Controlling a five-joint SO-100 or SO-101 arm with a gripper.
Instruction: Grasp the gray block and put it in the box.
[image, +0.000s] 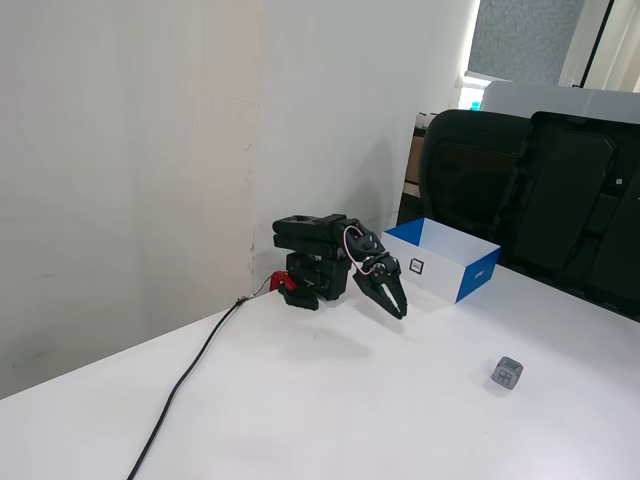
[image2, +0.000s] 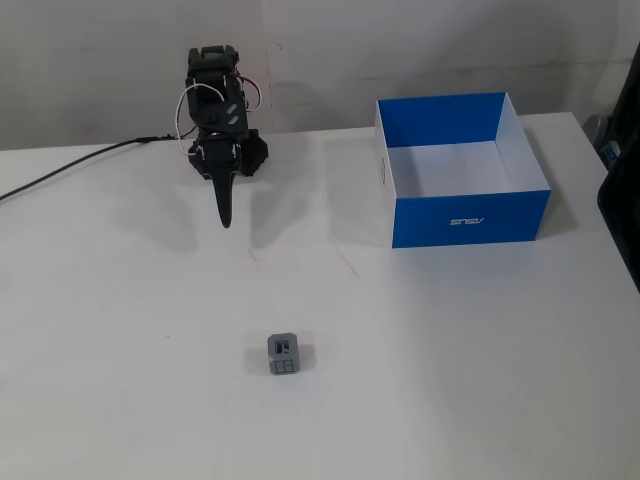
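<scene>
Resting upright on the table, gray block (image2: 286, 355) (cube, no long axis), fingers (image2: 225, 215) closed, empty, box (image2: 470, 215) well apart.

Bright, even light; soft shadows

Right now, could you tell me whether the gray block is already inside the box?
No, the gray block lies on the bare white table, well apart from the box, whose inside shows empty in a fixed view.

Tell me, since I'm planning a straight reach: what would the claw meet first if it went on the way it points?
Most likely the bare table. The claw points forward and down, and the gray block lies farther out and to the right in that view, off its line. Depth is uncertain.
</scene>
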